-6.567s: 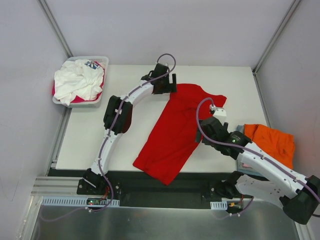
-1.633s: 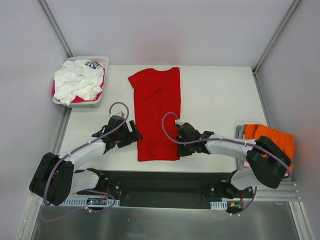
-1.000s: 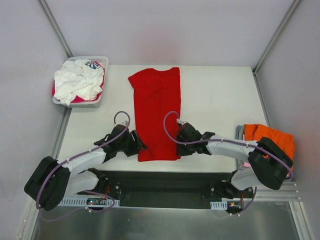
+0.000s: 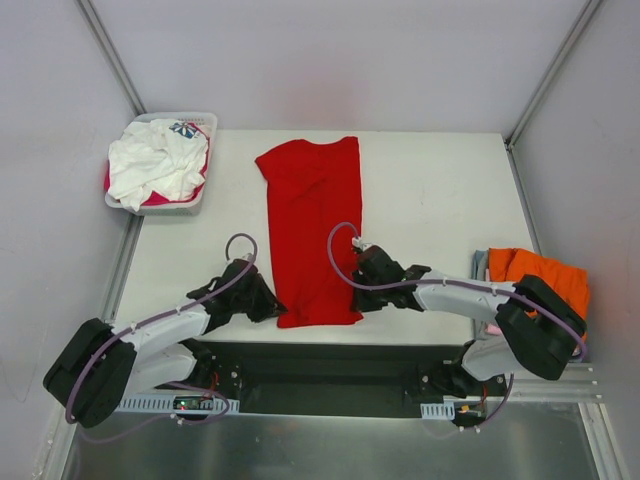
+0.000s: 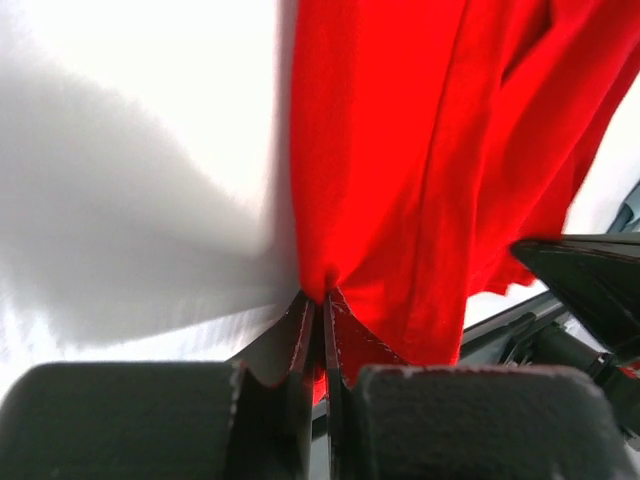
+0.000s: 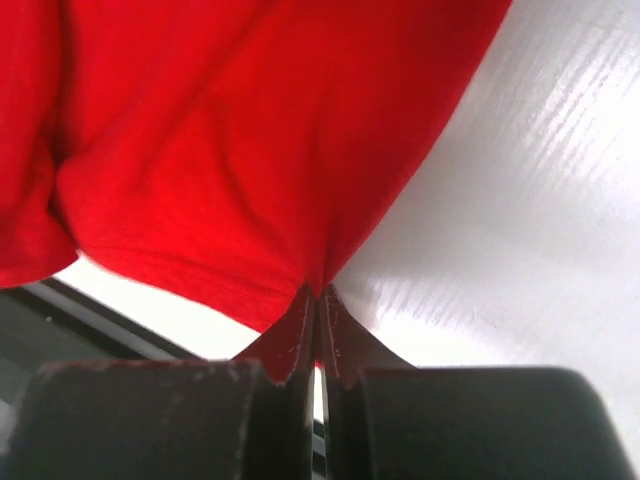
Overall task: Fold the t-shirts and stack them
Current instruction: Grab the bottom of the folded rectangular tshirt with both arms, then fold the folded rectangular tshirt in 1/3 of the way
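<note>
A red t-shirt (image 4: 315,225) lies folded into a long strip down the middle of the white table (image 4: 430,190). My left gripper (image 4: 272,310) is shut on the strip's near left corner, and in the left wrist view the red cloth (image 5: 420,160) bunches into the shut gripper (image 5: 322,296). My right gripper (image 4: 356,300) is shut on the near right corner; the red cloth (image 6: 230,150) is pinched at the shut gripper (image 6: 318,292) in the right wrist view. Folded orange t-shirts (image 4: 540,282) rest at the right edge.
A white slotted basket (image 4: 196,205) at the table's far left corner holds a white t-shirt (image 4: 155,165) over a magenta one. Grey walls close in on both sides. The black front rail (image 4: 330,365) runs just below the shirt's near hem.
Both grippers have closed on the near corners of the red shirt. The left gripper moved left and toward the front, to the hem. The hem has shifted slightly toward the front edge.
</note>
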You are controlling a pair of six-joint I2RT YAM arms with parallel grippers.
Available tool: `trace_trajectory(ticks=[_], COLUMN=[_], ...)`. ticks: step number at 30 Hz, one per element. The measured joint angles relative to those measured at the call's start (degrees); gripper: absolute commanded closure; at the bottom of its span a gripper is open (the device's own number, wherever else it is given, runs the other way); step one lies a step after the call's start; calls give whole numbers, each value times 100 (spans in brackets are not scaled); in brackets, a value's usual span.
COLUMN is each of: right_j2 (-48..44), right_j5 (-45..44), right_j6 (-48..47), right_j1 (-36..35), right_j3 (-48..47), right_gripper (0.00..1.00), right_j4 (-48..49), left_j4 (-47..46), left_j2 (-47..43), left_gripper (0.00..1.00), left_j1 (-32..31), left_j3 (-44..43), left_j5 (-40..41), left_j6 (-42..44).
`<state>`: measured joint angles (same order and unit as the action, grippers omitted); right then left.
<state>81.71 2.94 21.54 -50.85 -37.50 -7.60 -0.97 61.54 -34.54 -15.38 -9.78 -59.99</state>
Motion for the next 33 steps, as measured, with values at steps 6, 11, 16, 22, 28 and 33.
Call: trace_trajectory(ticks=[6,11,16,22,28,33], right_j2=[-625,-719,-651,-101,586,1314], right_j5=[-46,-151,-251,-319,-369,-352], right_j6=[-101,-240,-415,-627,-756,-798], right_j1=[-4,31,313,614,973,1346], right_j3=[13,-267,-673,-1318,-2011,-2673], right_gripper=[99,99,99,99,99,99], right_j4=[-175,-219,-155,-33,116,208], left_j4=[625,1117,1294,1235,1233,1187], left_j2=[-643,-289,455,1165,1895,2800], left_gripper=[100,100,100,100,100,100], left_j1=[-4,-24,203,651,1056,1296], left_j3=[42,-525,-1539,-2627,-3563,-4385], left_j5=[282,713,1097,1349,1392,1388], left_j6=[7,229,616,1119,1545,1805])
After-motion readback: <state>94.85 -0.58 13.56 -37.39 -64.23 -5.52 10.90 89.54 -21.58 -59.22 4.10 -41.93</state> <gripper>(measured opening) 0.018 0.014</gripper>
